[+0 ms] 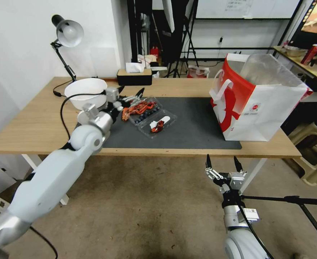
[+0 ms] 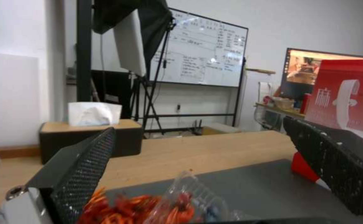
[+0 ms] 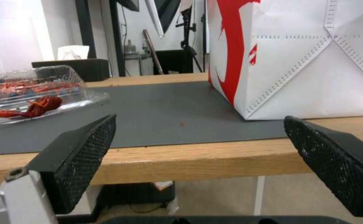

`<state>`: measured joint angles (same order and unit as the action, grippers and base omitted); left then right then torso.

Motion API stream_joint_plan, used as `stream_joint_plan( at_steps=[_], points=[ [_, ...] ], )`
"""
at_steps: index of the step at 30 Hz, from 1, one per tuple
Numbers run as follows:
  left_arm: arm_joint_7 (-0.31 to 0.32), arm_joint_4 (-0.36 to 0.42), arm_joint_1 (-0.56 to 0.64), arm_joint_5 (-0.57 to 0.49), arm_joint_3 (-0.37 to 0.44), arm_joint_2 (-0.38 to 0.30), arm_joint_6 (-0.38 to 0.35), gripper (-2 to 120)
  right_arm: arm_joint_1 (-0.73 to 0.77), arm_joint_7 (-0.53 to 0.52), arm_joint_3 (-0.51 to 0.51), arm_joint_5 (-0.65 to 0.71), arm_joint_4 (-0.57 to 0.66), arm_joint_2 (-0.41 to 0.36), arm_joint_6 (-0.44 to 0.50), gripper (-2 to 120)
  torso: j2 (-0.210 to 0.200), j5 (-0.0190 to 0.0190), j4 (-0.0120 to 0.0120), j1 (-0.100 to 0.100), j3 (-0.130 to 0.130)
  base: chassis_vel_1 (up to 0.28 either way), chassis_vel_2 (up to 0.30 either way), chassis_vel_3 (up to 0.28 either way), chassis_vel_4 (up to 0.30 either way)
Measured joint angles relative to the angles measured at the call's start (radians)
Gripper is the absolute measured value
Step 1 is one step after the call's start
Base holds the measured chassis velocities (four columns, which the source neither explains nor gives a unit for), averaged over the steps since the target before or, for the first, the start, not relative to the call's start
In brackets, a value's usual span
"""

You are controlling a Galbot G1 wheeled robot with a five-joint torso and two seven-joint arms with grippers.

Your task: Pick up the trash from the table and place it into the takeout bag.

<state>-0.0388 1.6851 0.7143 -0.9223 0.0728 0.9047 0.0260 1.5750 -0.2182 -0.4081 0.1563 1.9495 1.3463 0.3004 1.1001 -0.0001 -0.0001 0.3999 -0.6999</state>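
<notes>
My left gripper (image 1: 131, 90) hangs open just above the near-left end of a clear tray (image 1: 144, 108) holding red crayfish shells (image 2: 127, 205); nothing sits between its fingers (image 2: 86, 165). One shell lies apart in the same tray on the dark grey mat (image 1: 194, 126). A white round bowl (image 1: 86, 91) stands left of the gripper. The red-and-white takeout bag (image 1: 255, 108) stands open at the table's right end. My right gripper (image 1: 221, 163) is open, low in front of the table's front edge (image 3: 190, 161), facing the bag (image 3: 305, 62).
A black tissue box (image 1: 134, 76) and a grey desk lamp (image 1: 68, 32) stand at the table's back left. A beige stool (image 1: 309, 144) and a cluttered side table (image 1: 309, 61) are right of the bag. A black tripod leg (image 1: 291, 199) crosses the floor near my right arm.
</notes>
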Motion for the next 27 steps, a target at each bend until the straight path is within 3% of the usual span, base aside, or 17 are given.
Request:
stream_joint_plan(
  at_steps=[13,17,27],
  points=[
    [0.038,0.134,0.257,0.093,0.198,-0.009,0.004,100,-0.002,0.001,0.004,0.000,-0.004,0.003,0.001,100,0.000,0.0001,0.0001,0.000,0.000,0.000,0.000,0.000,0.000],
    [0.033,0.170,0.397,0.154,0.290,0.017,0.026,100,-0.005,0.002,0.010,0.000,-0.006,0.003,0.001,100,0.000,0.0000,0.0003,0.000,0.000,0.000,0.000,0.000,0.000],
    [0.017,0.209,0.561,0.255,0.412,0.093,0.075,100,-0.003,0.002,0.015,0.000,-0.009,0.003,0.001,100,0.000,0.0002,0.0000,0.000,0.000,0.000,0.000,0.000,0.000]
  ],
)
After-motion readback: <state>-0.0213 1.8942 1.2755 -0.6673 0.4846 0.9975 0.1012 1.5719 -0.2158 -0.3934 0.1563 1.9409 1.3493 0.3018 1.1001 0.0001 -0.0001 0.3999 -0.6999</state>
